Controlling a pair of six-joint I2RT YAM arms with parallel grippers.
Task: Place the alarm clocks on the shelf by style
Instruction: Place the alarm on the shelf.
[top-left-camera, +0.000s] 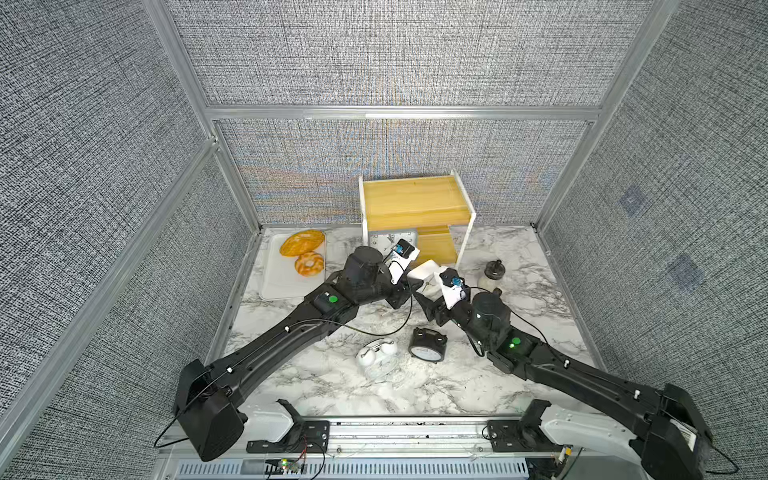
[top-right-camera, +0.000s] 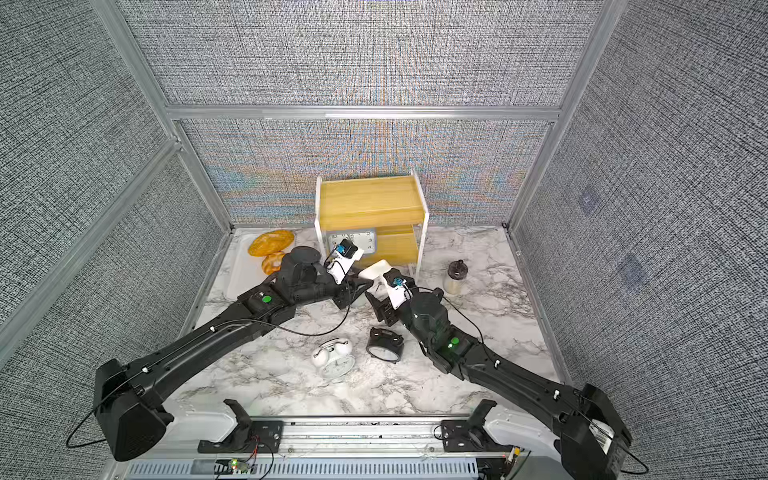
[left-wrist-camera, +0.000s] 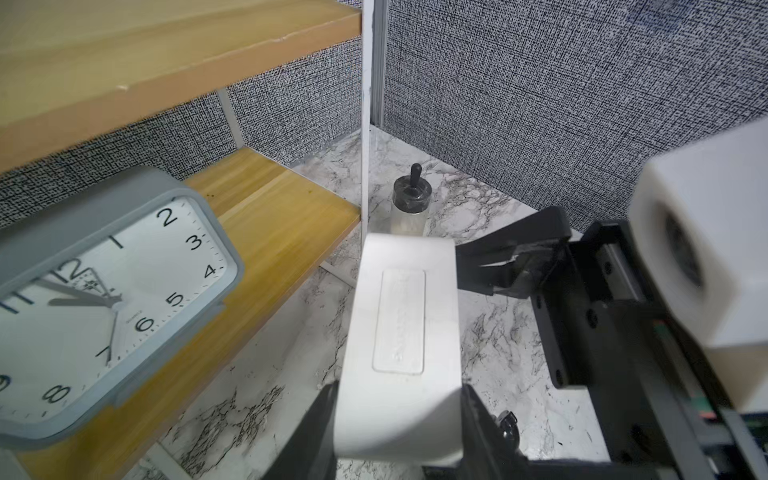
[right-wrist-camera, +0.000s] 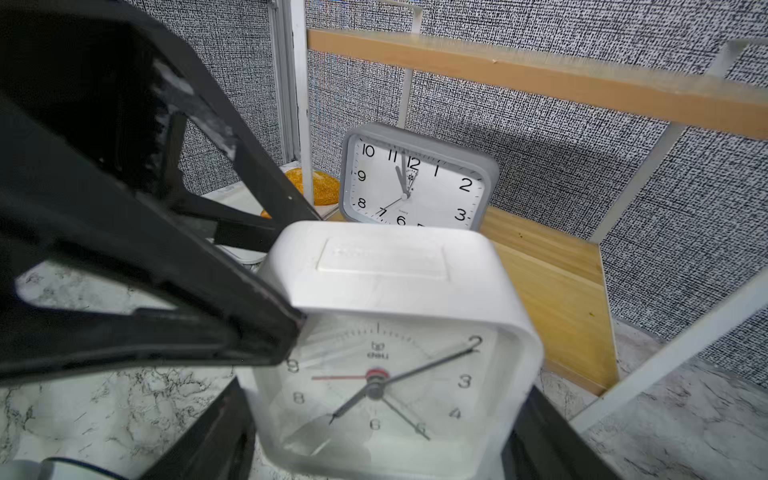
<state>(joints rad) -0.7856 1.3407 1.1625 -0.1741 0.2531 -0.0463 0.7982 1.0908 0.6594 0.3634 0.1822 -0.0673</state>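
Right wrist view is what I'm steering by: the small white square clock (right-wrist-camera: 395, 291) sits between the right gripper's (right-wrist-camera: 384, 390) jaws, one finger along each side wall. I honestly can't tell if they've bitten yet or are just hugging it. The left gripper (left-wrist-camera: 399, 388) is definitely pinching it, front face and back, just in front of the shelf (top-left-camera: 415, 199).

Reads to me as a hand-off. To do it clean, I'd get the right fingers flat and low on both sides before the left lets go. Then I'd back the left straight out so its tip doesn't drag across the dial.

After that I'd put it on the lower board beside the grey-blue clock (right-wrist-camera: 415, 178), which stands upright at the end nearer the white tray (top-left-camera: 282, 286). The bare wood next to it looks roomy enough, just mind the white leg.

The clock itself is glossy white plastic with rounded corners, a flat bar on top, a clear front and a red alarm hand. It's smooth, so probably slippy.

The white twin-bell clock (top-left-camera: 376, 357) and black twin-bell clock (top-left-camera: 428, 347) are down on the marble table (top-left-camera: 332, 386), well apart from the shelf
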